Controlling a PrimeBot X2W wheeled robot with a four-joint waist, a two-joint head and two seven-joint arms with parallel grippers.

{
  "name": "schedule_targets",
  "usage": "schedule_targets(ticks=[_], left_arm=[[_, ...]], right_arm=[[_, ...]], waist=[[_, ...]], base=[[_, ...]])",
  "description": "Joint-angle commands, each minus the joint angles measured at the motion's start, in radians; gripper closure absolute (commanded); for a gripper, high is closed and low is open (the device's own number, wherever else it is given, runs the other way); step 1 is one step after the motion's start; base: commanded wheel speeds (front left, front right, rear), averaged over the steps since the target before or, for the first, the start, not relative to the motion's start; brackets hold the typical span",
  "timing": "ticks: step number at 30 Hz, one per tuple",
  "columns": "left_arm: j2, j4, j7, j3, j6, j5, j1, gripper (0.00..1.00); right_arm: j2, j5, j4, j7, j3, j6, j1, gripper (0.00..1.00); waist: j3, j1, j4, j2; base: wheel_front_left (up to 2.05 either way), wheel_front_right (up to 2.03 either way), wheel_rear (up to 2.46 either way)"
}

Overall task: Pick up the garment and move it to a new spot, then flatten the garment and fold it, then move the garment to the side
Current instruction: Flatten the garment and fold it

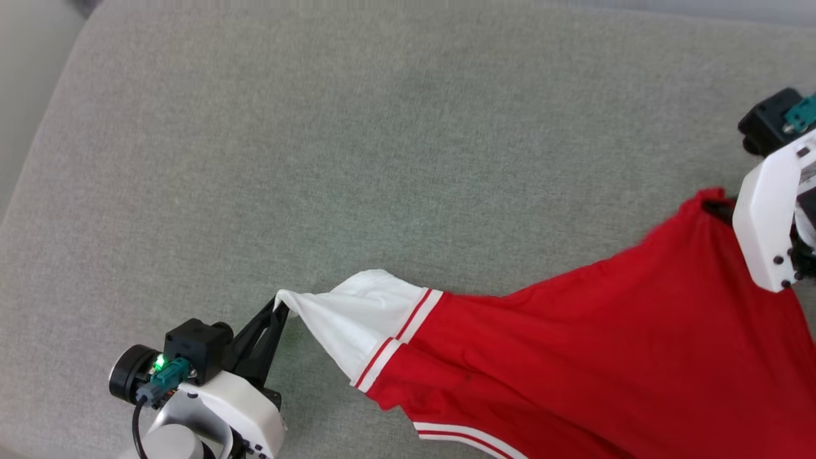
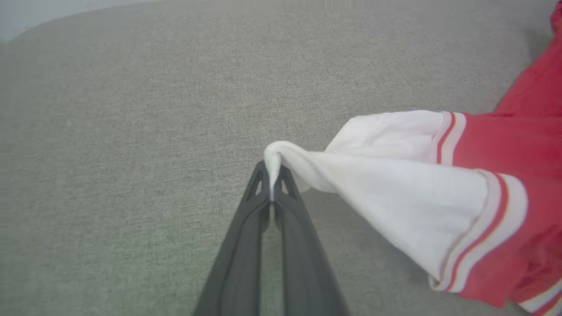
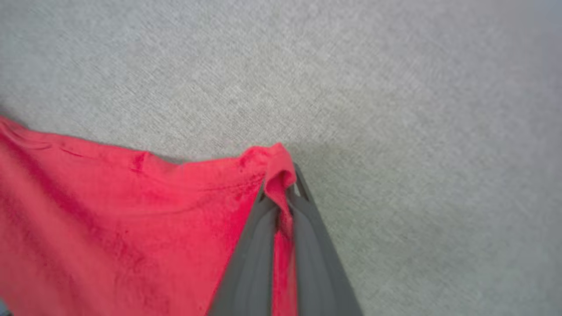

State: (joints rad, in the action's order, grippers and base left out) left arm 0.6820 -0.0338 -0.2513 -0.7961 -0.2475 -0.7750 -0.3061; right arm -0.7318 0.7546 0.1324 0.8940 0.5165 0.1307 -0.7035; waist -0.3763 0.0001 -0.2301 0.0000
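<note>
**A:** Two grips on one shirt, then. Where does it all sit?

**B:** On the grey cushion (image 1: 319,159). The shirt (image 1: 574,357) is spread over its lower right part, pulled taut between the arms. Whether it hangs clear of the cushion I cannot tell.

**A:** And who holds what?

**B:** The left gripper (image 2: 272,175) has its fingers pressed together on the tip of the white sleeve (image 1: 357,319). The right gripper (image 3: 281,184) is pinching a bunched red corner, far across the cloth from the sleeve.

**A:** Which step do you make it?

**B:** I'd say the first one, carrying the shirt to a new spot. It is stretched but twisted, with no flattening or fold begun.

**A:** What does the next move need?

**B:** Both arms should travel together and keep the same spacing, so neither pinch slips. Then they should lower it evenly, so the red body lands smooth rather than rucked. The sleeve hold is small, so a hard tug could pull it free.
</note>
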Motion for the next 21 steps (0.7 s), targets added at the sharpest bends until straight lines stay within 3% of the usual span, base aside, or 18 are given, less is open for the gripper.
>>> schedule_targets(ticks=[1, 10, 17, 21], left_arm=[[0.010, 0.005, -0.003, 0.005, -0.006, 0.010, 0.001, 1.00], [0.072, 0.061, 0.034, 0.049, -0.015, 0.052, -0.125, 1.00], [0.113, 0.104, 0.098, 0.112, 0.023, 0.092, -0.353, 1.00], [0.107, 0.103, 0.137, 0.152, 0.063, 0.084, -0.507, 1.00]], right_arm=[[-0.012, -0.005, -0.013, -0.029, 0.001, 0.000, -0.023, 1.00], [-0.029, -0.018, -0.064, -0.223, -0.031, 0.000, -0.049, 1.00], [0.036, -0.096, -0.077, -0.323, -0.128, 0.000, -0.130, 1.00], [0.089, -0.159, -0.074, -0.355, -0.176, 0.000, -0.212, 1.00]], waist=[[0.047, -0.0001, 0.026, 0.0000], [0.124, -0.0001, 0.084, 0.0000], [0.087, -0.0001, 0.124, 0.0000], [0.042, -0.0001, 0.144, 0.0000]], base=[[0.00, 0.00, 0.00], [0.00, 0.00, 0.00], [0.00, 0.00, 0.00], [0.00, 0.00, 0.00]])
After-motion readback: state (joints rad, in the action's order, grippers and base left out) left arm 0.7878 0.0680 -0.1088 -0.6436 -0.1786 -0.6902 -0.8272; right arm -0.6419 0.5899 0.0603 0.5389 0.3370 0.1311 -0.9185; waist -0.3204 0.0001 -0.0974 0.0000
